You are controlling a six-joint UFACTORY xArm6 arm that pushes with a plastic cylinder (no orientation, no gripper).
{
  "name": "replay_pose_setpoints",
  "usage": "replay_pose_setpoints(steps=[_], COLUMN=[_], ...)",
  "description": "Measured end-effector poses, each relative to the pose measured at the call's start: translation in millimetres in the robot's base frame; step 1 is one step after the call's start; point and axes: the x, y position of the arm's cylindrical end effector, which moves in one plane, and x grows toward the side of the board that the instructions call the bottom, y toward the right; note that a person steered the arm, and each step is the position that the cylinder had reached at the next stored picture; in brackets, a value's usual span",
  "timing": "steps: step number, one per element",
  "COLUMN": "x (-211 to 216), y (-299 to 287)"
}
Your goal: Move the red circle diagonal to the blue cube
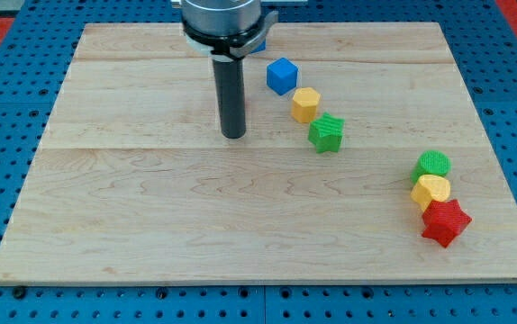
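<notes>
The wooden board (240, 216) is evenly and brightly lit from overhead, with no glare recorded on its pale grain. Only short, soft shadows are cast at the bases of the dark rod (232, 94) and the blocks. Focus is held sharp throughout; the board's edges are rendered straight, with perspective narrowing toward 12 o'clock.

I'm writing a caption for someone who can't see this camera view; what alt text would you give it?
My tip rests on a wooden board, left of a diagonal row: blue cube, yellow block, green star. Near the right edge sit a green block, another yellow block and a red star. No red circle shows.
</notes>
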Motion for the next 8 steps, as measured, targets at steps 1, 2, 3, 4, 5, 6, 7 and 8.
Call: replay_pose_setpoints(steps=[1,2,3,4,5,6,7,8], x=[-42.5,-67.6,-62.5,-26.8,-16.3,-56.8,-90.6,-66.2], y=[34.6,15.9,-25.8,-40.1,-85.3,-66.8,-61.4,-52.9])
